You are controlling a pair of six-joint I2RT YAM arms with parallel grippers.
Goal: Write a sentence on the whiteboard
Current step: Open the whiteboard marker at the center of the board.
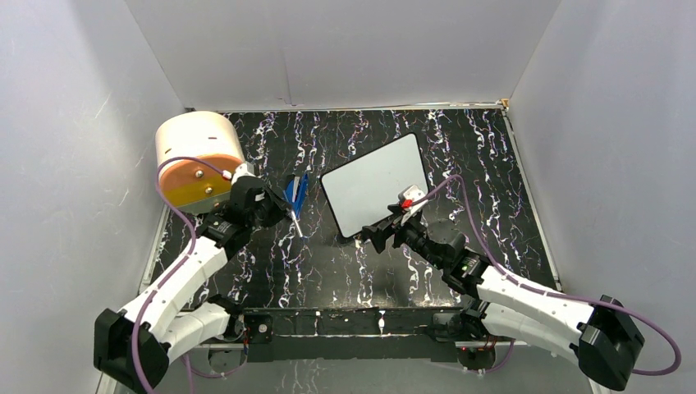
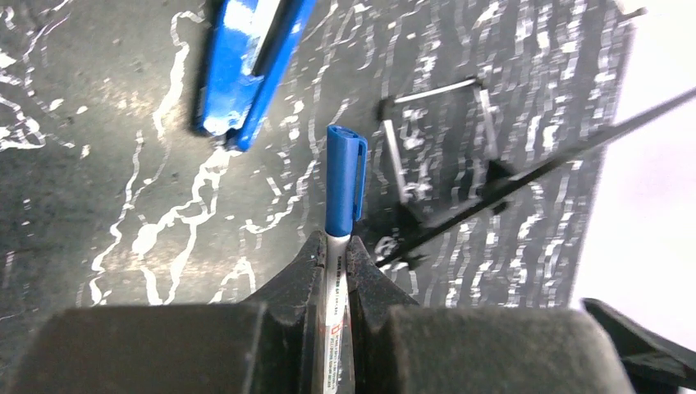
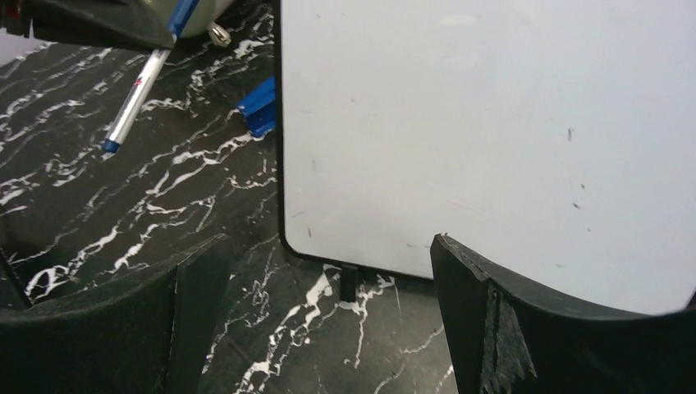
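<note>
The whiteboard (image 1: 376, 194) lies tilted on the marbled table, right of centre; its face (image 3: 492, 123) is blank apart from small specks, and the sentence is not yet written. My left gripper (image 1: 283, 215) is to the left of the board, shut on a marker (image 2: 343, 176): the white barrel sits between the fingers and the blue cap points away from them. In the right wrist view the marker (image 3: 138, 90) hangs slanted above the table. My right gripper (image 3: 328, 246) stands open at the board's near left corner, nothing between its fingers (image 1: 373, 234).
A blue flat object (image 1: 297, 191) lies between the left gripper and the board, just past the marker's cap (image 2: 246, 66). A white cylinder with an orange end (image 1: 197, 156) stands at the back left. Grey walls close in the table on three sides.
</note>
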